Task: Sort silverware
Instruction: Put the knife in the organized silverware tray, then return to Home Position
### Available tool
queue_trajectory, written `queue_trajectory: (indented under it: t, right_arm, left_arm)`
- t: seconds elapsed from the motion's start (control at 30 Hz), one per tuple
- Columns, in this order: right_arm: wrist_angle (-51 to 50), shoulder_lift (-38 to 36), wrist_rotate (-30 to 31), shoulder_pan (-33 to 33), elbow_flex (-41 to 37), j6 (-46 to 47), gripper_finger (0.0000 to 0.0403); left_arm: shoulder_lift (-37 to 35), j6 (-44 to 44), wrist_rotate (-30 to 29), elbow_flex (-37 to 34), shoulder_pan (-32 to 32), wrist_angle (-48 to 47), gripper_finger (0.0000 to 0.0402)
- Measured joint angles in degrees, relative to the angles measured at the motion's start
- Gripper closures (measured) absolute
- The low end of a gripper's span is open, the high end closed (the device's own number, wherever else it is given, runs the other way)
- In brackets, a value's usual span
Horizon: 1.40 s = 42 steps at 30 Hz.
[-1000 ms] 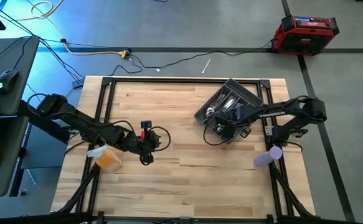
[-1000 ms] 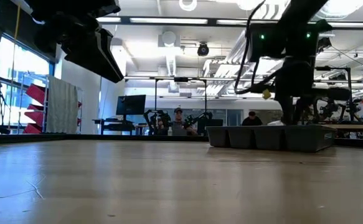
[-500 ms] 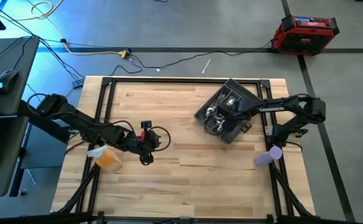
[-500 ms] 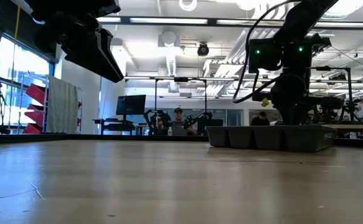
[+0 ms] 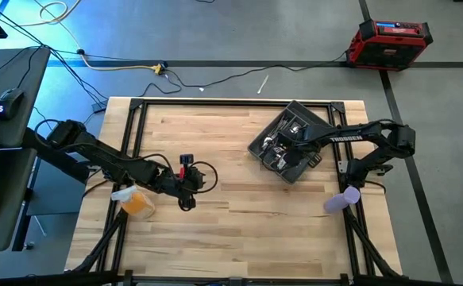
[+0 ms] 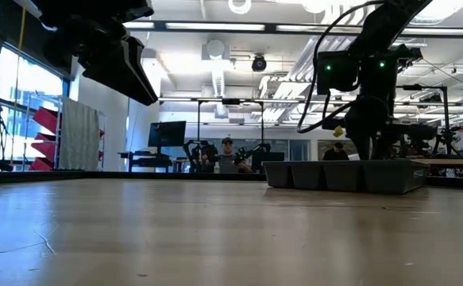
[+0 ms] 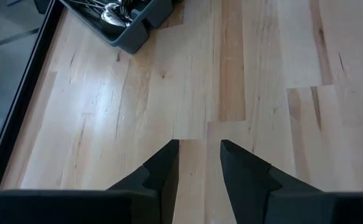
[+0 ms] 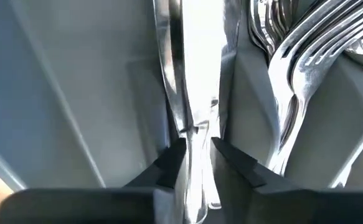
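Change: since a second ago the right gripper has swung from the near edge of the tray to a spot further in over its compartments; the left arm has not shifted.
Right claw: its two dark fingers stand a narrow gap apart, low inside one compartment, with flat shiny pieces lying lengthwise between and just ahead of them. Whether they grip a piece or have just let go cannot be told.
Left claw: the left gripper rests parted and empty above bare wood, well away from the tray, waiting.
Silverware: all that shows lies in the grey tray at the table's far right; a bundle of forks sits in the compartment beside the one the right gripper is in, and spoon bowls show at the tray's corner. No loose piece is seen on the wood.
Step in hand: probably placing a piece into its compartment.
Next move: likely to spread the fingers fully, lift straight up clear of the tray walls without dragging neighbours, then go for any piece lying in the wrong compartment.
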Motion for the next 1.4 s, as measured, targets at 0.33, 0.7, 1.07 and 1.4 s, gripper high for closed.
queue_trajectory:
  t: [0.33, 0.7, 1.07, 1.4]
  right_arm:
    - [-10.4, -1.5, 11.7, 4.3, 8.2, 9.1, 0.033]
    - [-16.3, -14.4, -14.9, 3.8, 18.9, 42.7, 0.033]
    - [-13.4, -36.7, -19.2, -0.7, 18.9, 52.5, 0.0329]
    - [-1.4, -54.3, -20.1, -0.7, 9.8, 59.7, 0.0329]
  left_arm:
    - [0.0, -7.9, 0.3, 0.0, 0.4, 0.1, 0.0305]
    - [-16.1, -5.5, 0.0, 0.0, -0.5, 0.6, 0.0305]
    - [-45.8, -7.0, -4.5, 0.0, -0.3, -11.9, 0.0305]
    - [-63.8, -11.1, -6.0, -7.8, -0.4, -14.6, 0.0305]
